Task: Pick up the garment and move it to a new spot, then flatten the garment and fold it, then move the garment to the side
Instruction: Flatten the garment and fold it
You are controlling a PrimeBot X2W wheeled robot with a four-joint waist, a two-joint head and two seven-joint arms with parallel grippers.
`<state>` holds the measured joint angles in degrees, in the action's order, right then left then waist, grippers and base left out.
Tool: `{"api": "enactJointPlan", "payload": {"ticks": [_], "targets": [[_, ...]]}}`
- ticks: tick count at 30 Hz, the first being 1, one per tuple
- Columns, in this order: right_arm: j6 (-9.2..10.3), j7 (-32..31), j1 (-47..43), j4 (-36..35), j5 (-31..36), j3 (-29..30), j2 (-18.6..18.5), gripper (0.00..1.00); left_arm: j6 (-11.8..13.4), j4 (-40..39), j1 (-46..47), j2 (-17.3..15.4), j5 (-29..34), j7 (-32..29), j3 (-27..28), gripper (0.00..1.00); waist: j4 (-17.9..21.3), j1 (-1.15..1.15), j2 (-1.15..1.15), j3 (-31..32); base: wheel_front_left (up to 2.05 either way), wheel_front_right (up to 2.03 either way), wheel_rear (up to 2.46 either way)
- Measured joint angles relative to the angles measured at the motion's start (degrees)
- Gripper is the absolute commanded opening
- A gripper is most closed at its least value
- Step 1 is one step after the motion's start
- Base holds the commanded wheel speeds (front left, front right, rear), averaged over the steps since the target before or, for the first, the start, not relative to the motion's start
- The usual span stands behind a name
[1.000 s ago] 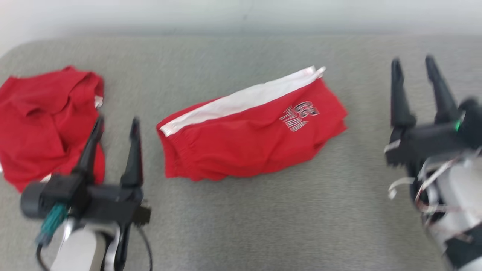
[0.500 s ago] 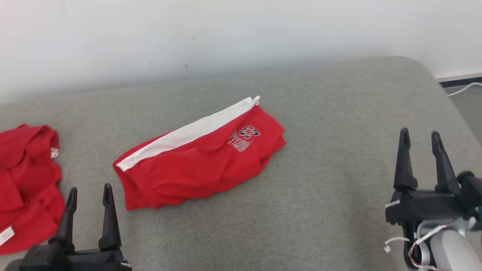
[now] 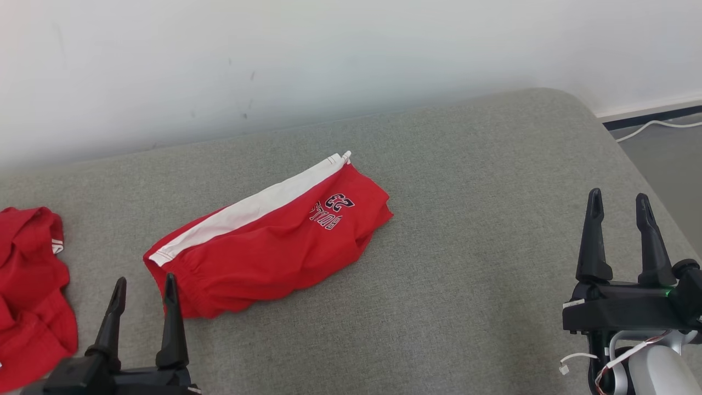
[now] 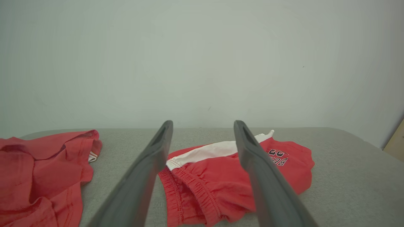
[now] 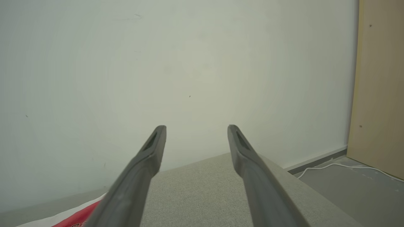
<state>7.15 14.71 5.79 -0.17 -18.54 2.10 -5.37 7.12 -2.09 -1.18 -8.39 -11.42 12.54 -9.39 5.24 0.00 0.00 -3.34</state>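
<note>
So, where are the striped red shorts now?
In the head view, the red shorts lie left of centre on the grey cushion, just ahead of the left gripper.

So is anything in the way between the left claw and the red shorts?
No, nothing visible. The red shorts lie just ahead of the open left gripper, with bare grey cushion around them. The other red garment sits off to the left, out of the path.

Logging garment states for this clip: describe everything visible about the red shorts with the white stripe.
The red shorts lie folded, wrinkled, diagonally on the grey cushion. Thin woven-looking fabric, white side stripe, gathered elastic waistband nearest the left end effector, dark lettering toward the far end. Nothing grips them.
</note>
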Motion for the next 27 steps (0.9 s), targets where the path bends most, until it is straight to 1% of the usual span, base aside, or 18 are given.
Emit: {"api": "enactJointPlan", "payload": {"ticks": [13,27], "targets": [[0.00,0.00,0.02,-0.81,1.12,-0.30,0.33,1.00,0.00,0.09,0.04,0.97,0.82,-3.01,1.59,1.00,-0.96,0.00,0.00,-1.58,0.00,0.00,0.00],[-0.01,0.00,0.04,-1.46,2.49,-0.43,0.11,1.00,-0.01,0.15,1.24,1.32,1.69,-5.49,0.20,1.00,-2.31,0.00,0.01,-3.63,0.00,0.00,0.00]]}}
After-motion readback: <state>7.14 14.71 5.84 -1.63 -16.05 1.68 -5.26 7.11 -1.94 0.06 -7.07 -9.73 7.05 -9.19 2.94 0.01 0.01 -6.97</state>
